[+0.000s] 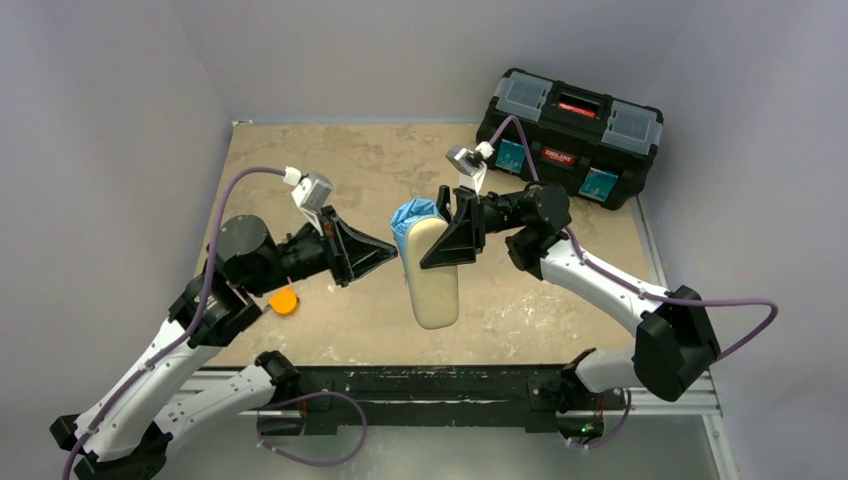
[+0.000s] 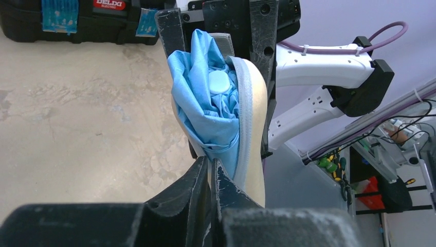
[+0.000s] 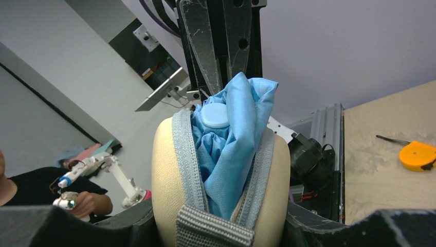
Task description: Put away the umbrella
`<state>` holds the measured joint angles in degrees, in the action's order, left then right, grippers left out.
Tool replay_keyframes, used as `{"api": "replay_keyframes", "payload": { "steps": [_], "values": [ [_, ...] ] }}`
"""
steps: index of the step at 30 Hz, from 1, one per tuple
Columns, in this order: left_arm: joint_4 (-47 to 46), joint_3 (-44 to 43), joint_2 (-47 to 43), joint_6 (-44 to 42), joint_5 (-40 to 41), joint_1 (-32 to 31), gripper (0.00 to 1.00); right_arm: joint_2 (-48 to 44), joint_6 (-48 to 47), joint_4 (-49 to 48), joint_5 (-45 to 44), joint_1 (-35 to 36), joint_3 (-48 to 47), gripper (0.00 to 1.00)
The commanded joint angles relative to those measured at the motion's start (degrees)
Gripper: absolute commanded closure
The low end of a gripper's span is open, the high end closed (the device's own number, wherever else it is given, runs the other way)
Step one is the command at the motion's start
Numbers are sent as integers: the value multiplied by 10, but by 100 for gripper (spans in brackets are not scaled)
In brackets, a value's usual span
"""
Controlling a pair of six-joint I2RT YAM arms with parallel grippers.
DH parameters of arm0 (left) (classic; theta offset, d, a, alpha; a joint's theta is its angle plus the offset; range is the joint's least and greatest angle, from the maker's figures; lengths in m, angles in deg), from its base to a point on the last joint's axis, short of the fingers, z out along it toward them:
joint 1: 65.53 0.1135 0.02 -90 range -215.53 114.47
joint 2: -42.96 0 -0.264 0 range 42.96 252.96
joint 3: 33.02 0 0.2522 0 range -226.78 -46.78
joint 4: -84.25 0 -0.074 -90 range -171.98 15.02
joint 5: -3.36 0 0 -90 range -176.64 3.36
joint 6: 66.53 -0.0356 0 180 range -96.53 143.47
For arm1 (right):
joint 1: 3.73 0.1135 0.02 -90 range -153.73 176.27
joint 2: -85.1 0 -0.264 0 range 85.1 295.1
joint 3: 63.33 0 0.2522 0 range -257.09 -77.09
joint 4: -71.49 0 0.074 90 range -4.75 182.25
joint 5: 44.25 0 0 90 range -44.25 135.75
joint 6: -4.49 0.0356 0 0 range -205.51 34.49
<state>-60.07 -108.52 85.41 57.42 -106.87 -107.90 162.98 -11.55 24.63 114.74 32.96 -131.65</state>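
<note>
Table (image 1: pixel 330 170): tan, worn.
L pincer (image 2: pixel 211 172): tips nearly shut, just short of umbrella (image 2: pixel 205 98) cloth.
R pincer (image 1: pixel 440 238): clamps case (image 1: pixel 432 290).
Handling: soft, light, slippery; I'd pinch cloth by L tips.

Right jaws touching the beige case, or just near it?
Touching. In the right wrist view the case sits pressed between both jaws of the right gripper.

left arm (image 1: pixel 250 256) and right arm (image 1: pixel 592 272) reach inward, facing; left jaws nearly shut, right jaws gripping wide.
</note>
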Motion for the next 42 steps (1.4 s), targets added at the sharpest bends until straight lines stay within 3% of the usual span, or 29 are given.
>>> {"api": "replay_keyframes", "payload": {
  "steps": [1,17,20,23,27,37,42],
  "values": [
    [-49,-30,10,22,-21,4,95,-4,15,-42,-8,0,-27,100],
    [-53,-59,38,23,-22,4,100,30,25,-35,0,12,-62,100],
    [-47,-63,48,20,-17,3,100,38,-2,21,1,24,-81,84],
    [-36,-64,57,16,-5,2,100,35,-91,161,-10,37,-112,69],
    [-19,-66,73,3,14,-7,100,36,-221,337,-30,65,-171,63],
    [-23,-64,124,-5,24,-26,100,91,-220,369,-32,138,-260,43],
    [-35,-60,143,-5,24,-29,100,120,-229,395,-36,187,-303,40]
  ]
}}
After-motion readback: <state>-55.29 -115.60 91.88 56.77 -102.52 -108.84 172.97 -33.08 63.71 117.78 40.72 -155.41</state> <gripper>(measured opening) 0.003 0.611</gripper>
